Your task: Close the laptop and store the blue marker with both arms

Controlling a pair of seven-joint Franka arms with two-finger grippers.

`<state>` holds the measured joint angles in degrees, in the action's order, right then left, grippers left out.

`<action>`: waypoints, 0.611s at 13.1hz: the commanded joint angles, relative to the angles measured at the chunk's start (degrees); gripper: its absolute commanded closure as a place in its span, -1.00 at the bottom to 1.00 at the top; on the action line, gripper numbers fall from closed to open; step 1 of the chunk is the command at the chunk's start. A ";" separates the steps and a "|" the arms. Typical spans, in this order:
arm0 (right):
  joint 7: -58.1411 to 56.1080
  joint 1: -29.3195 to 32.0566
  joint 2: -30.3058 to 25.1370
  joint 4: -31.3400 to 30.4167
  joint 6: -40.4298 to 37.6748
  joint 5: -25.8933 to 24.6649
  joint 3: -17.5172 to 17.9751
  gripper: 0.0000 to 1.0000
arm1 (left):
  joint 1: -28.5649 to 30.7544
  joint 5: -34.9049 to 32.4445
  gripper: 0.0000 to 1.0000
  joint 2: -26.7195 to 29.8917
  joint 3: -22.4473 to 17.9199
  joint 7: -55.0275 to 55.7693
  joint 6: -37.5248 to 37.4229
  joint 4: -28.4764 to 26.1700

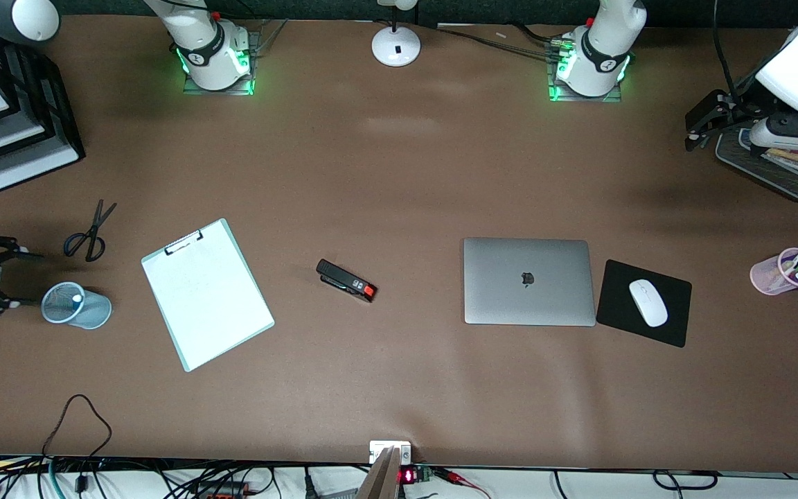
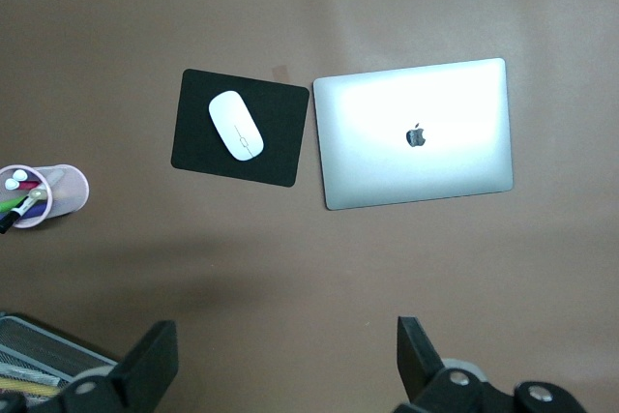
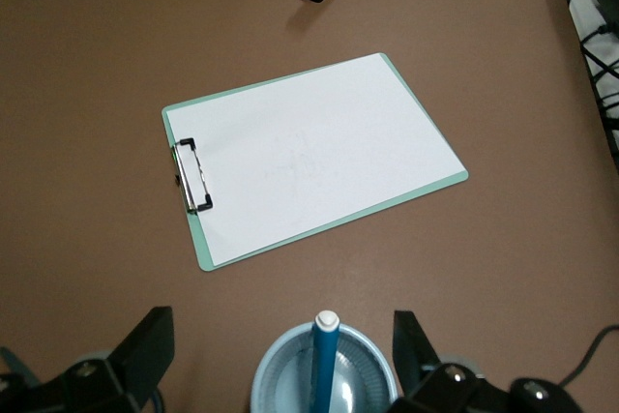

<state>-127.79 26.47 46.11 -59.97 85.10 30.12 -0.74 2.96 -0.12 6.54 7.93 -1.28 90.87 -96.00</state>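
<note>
My right gripper [image 3: 280,360] is wide open, holding nothing, well above the light blue cup [image 1: 75,305] at the right arm's end of the table. The blue marker [image 3: 324,360] stands inside that cup, tip up. The laptop [image 1: 528,281] lies shut beside the black mouse pad [image 1: 643,302]. My left gripper [image 2: 285,360] is open too, waiting high over the tray [image 1: 766,166].

laptop [image 1: 528,281] shut; blue marker [image 3: 324,355] upright in cup [image 3: 280,374]
</note>
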 commanded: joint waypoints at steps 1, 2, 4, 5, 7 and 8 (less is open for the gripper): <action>8.66 -2.12 -8.47 -7.34 0.59 -4.18 0.38 -1.00 | -0.23 0.04 -1.00 -0.47 -0.28 -0.57 -0.08 1.35; 11.74 -3.26 -10.24 -7.88 0.59 -6.19 0.38 -1.00 | -0.23 0.04 -1.00 -0.38 -0.37 -0.57 -0.16 1.26; 17.28 -4.23 -11.57 -7.89 0.59 -7.27 0.38 -1.00 | -0.32 0.04 -1.00 -0.30 -0.54 -0.57 -0.17 1.08; 19.57 -4.32 -12.09 -8.49 0.51 -7.27 0.38 -1.00 | -0.32 0.04 -1.00 -0.21 -0.55 -0.57 -0.17 1.08; 26.77 -4.59 -14.02 -11.04 0.51 -7.09 0.38 -1.00 | -0.41 0.04 -1.00 -0.30 -0.63 -0.57 -0.17 1.08; 29.85 -5.11 -15.16 -12.09 0.59 -7.27 0.38 -1.00 | -0.49 0.04 -1.00 -0.30 -0.72 -0.57 -0.17 1.08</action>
<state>-103.05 21.66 34.40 -67.59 85.04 23.70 -0.57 2.96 -0.12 6.54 7.77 -1.28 90.91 -95.96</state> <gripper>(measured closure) 0.000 0.000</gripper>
